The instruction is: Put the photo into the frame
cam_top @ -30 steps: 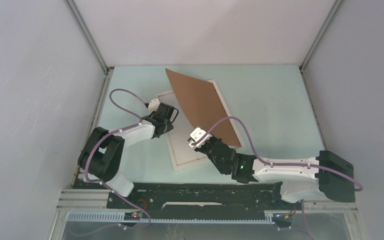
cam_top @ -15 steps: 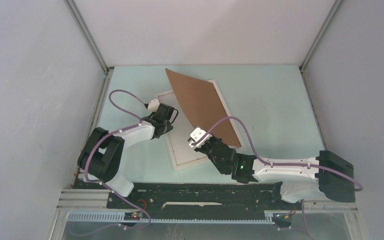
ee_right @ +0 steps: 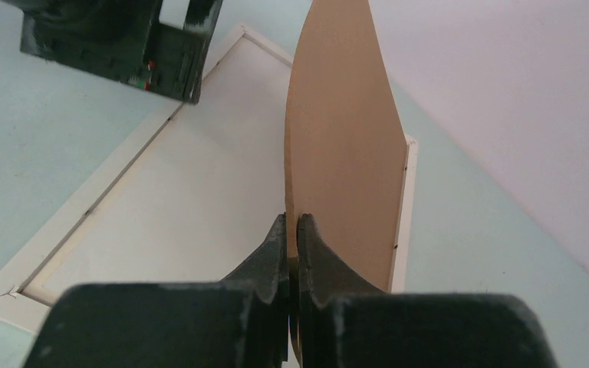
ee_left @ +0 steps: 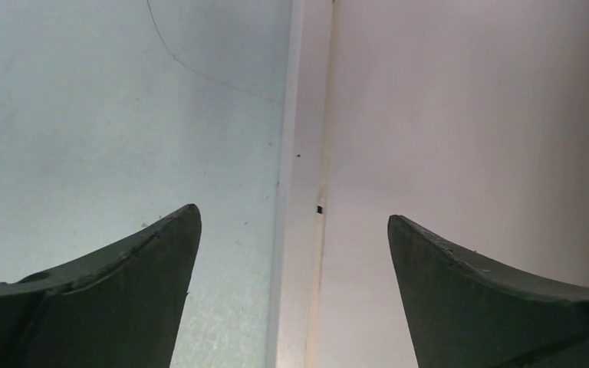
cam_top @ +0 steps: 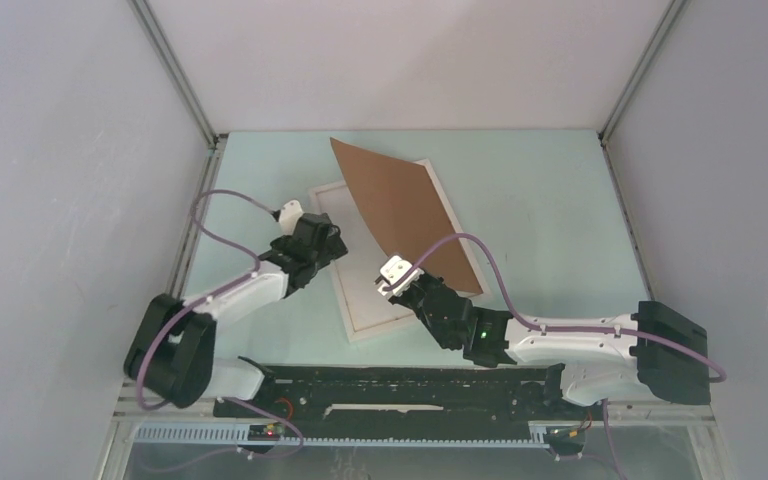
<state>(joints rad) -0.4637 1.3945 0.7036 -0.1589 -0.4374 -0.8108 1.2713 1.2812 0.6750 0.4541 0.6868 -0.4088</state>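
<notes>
While the right gripper (ee_right: pixel 292 222) is pinching the near edge of the brown backing board (ee_right: pixel 341 138) between tightly pressed fingers, it is holding that board tilted up over the right half of the frame (cam_top: pixel 385 327). The frame is lying flat on the table (cam_top: pixel 540 200), showing thin white rails around a pale, plain inner surface (whether that is the photo lying face down, I cannot tell). The left gripper (ee_left: pixel 291 213) is hovering over the frame's left rail, fingers spread wide, gripping nothing.
</notes>
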